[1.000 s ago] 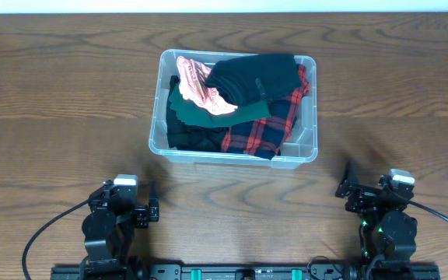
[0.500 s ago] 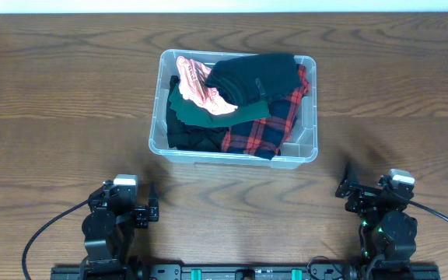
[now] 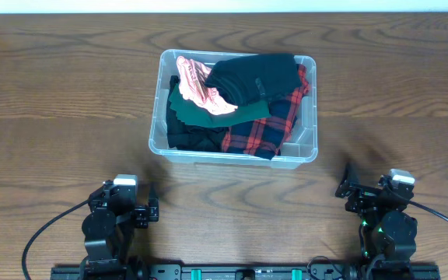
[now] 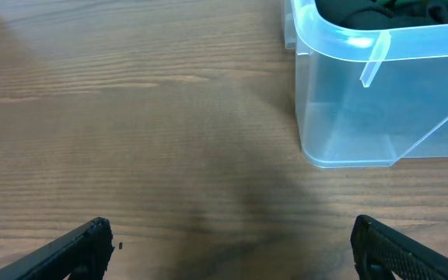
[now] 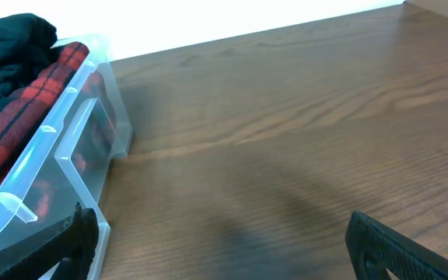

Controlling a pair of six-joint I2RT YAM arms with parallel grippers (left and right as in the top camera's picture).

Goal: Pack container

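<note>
The clear plastic container (image 3: 309,144) stands at the middle of the wooden table, filled with clothes: a black garment (image 3: 255,76), a red-and-black plaid one (image 3: 264,132), a dark green one (image 3: 197,117) and a pink one (image 3: 199,87). Its corner shows in the left wrist view (image 4: 379,109) and its side in the right wrist view (image 5: 68,155). My left gripper (image 4: 228,237) is open and empty near the front edge, left of the container. My right gripper (image 5: 220,229) is open and empty at the front right.
Bare wooden tabletop (image 3: 61,117) lies on both sides of the container. The arm bases and cables sit along the front edge (image 3: 239,272).
</note>
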